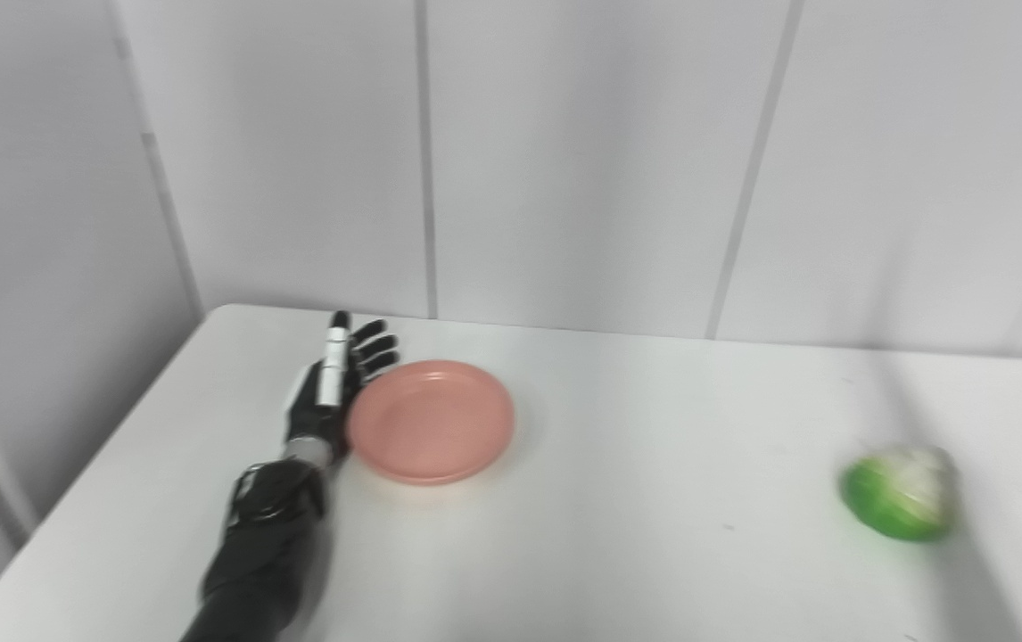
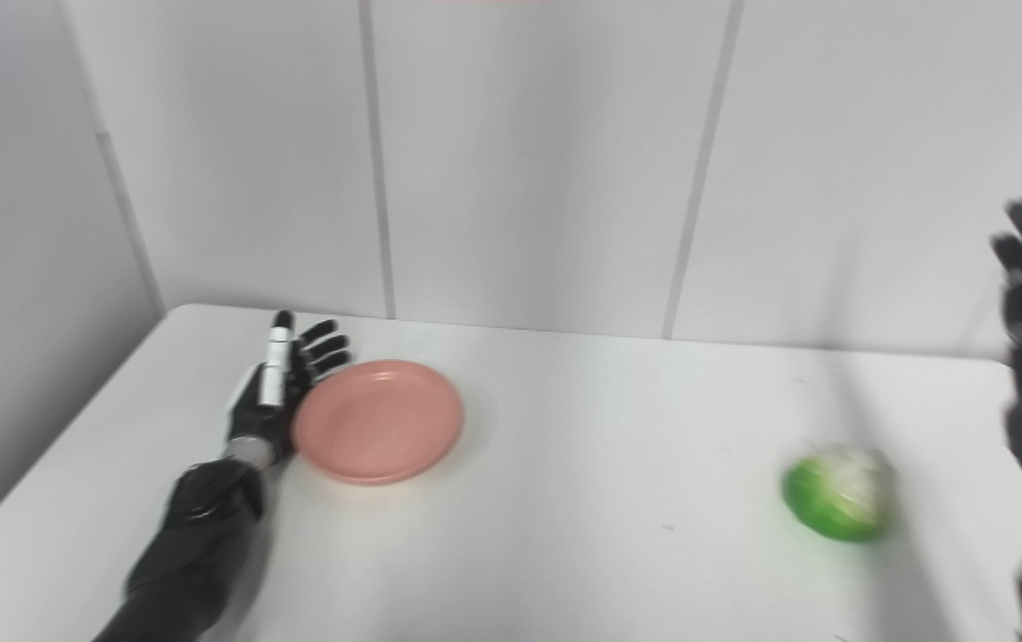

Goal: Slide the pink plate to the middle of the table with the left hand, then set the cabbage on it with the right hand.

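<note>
pink plate (image 1: 430, 421) touching left hand (image 1: 325, 392), fingers (image 1: 375, 349) spread, grasping nothing

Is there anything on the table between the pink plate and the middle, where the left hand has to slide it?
Nothing visible. The left hand is at the left edge of the pink plate, and the white table toward the middle is bare. The cabbage lies far to the right, out of that path.

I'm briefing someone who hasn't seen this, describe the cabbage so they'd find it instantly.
Start at the white table and look to its right end, far from the pink plate and the left hand. The cabbage sits there alone: a small, round, bright green ball with a pale whitish top.
</note>
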Robot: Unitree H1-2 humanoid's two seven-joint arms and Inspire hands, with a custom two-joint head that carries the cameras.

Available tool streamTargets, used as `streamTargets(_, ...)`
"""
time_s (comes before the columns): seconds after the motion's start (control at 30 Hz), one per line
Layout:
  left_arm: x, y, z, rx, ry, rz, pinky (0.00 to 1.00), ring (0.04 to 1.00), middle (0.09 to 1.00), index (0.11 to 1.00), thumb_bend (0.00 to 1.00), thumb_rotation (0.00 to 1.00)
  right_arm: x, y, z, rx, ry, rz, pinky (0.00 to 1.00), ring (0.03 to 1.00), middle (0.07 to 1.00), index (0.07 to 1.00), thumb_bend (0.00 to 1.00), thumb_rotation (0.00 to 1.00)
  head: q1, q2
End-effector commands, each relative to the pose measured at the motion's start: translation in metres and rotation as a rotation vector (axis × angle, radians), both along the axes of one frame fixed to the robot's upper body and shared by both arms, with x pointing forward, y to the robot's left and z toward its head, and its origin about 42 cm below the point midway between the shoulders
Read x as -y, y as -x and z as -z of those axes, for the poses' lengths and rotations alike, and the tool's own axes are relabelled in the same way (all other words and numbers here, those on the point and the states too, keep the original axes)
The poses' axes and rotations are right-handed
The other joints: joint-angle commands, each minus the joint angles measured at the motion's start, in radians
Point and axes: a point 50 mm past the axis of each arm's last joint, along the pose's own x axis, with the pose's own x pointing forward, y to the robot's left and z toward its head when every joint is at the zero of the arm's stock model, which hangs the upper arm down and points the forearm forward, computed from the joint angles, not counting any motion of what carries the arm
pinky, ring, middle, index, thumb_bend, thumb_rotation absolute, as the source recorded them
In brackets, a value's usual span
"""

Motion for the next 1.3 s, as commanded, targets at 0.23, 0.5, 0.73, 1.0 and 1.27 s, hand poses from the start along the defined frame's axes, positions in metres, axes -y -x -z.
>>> streamTargets(0.23,0.048,-0.016,-0.027,0.073,-0.017,0.139,0.77,0.785,0.775,0.762,0.83,0.99,0.010,0.021,-0.065,0.144,0.078,0.096,0.94,0.930,0.951,0.933,0.44,0.75,-0.196,0.031)
streamTargets(0.5,0.083,-0.010,-0.019,0.075,0.035,0.236,0.75,0.807,0.799,0.779,0.81,1.00,0.019,0.022,-0.056,0.053,0.228,0.158,0.93,0.903,0.923,0.893,0.52,0.68,-0.327,0.040)
streamTargets(0.73,0.109,-0.006,-0.016,0.083,0.059,0.282,0.74,0.798,0.786,0.760,0.83,1.00,0.023,-0.004,-0.024,-0.212,0.585,0.124,0.94,0.942,0.931,0.925,0.65,0.56,-0.413,0.025)
streamTargets(1.0,0.114,-0.003,-0.014,0.079,0.110,0.319,0.77,0.795,0.781,0.753,0.85,0.97,0.021,-0.032,0.007,-0.399,0.995,0.121,0.85,0.916,0.916,0.916,0.87,0.45,-0.466,0.016)
streamTargets(1.27,0.112,0.000,-0.011,0.073,0.091,0.322,0.75,0.788,0.772,0.751,0.83,0.98,0.018,-0.049,0.015,-0.481,1.141,0.104,0.79,0.952,0.990,0.940,0.93,0.34,-0.469,0.019)
